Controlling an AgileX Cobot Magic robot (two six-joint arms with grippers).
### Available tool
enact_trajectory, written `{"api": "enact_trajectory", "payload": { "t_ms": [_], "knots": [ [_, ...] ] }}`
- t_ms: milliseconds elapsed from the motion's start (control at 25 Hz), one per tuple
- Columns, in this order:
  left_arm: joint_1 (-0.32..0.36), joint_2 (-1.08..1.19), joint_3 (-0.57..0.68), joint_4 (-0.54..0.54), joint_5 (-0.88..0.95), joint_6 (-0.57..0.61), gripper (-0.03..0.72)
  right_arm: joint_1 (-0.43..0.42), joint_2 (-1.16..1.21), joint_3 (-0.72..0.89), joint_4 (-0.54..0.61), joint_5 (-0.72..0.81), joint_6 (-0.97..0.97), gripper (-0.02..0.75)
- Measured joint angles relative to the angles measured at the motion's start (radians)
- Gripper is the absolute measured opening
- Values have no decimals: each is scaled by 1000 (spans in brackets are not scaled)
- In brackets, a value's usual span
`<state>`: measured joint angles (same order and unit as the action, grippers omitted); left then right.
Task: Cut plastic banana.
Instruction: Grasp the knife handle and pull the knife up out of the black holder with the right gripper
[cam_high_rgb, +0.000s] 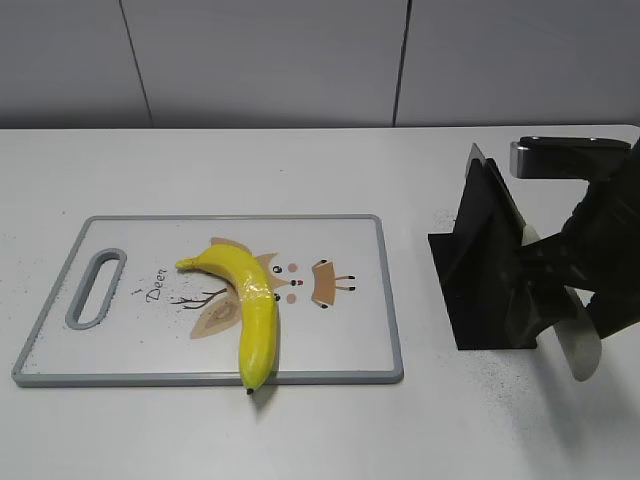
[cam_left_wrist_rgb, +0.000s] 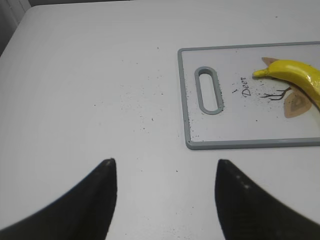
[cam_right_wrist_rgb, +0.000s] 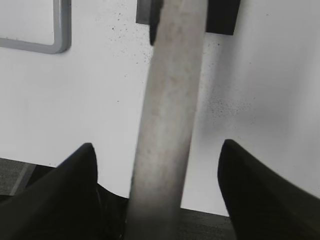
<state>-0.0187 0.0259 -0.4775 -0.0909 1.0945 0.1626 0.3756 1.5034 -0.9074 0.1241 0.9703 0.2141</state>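
Observation:
The plastic banana (cam_high_rgb: 255, 310) is glossy yellow and lies curved on the white cutting board (cam_high_rgb: 340, 340), its dark tip over the near edge. Its stem end also shows in the left wrist view (cam_left_wrist_rgb: 295, 75). A white-handled knife (cam_high_rgb: 578, 345) stands in a black holder (cam_high_rgb: 470, 290) to the right of the board. My right gripper (cam_right_wrist_rgb: 158, 144) is open with a finger on either side of the knife handle (cam_right_wrist_rgb: 170, 110), and I see gaps on both sides. My left gripper (cam_left_wrist_rgb: 165, 162) is open and empty over bare table, left of the board (cam_left_wrist_rgb: 230, 125).
The board has a grey rim and a handle slot (cam_high_rgb: 95, 290) at its left end; its corner shows in the right wrist view (cam_right_wrist_rgb: 55, 30). A grey wall runs behind the white table. Dark specks are scattered on the tabletop.

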Motion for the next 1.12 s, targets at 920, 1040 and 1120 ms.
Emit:
{"api": "enact_trajectory", "payload": {
  "t_ms": [920, 1040, 1120],
  "knots": [
    [0, 0, 0, 0, 0, 0, 577, 0, 54, -137, 13, 121, 80, 169],
    [0, 0, 0, 0, 0, 0, 576, 0, 13, -150, -1, 131, 88, 169],
    [0, 0, 0, 0, 0, 0, 576, 0, -21, -151, -5, 148, 88, 169]
  ]
}}
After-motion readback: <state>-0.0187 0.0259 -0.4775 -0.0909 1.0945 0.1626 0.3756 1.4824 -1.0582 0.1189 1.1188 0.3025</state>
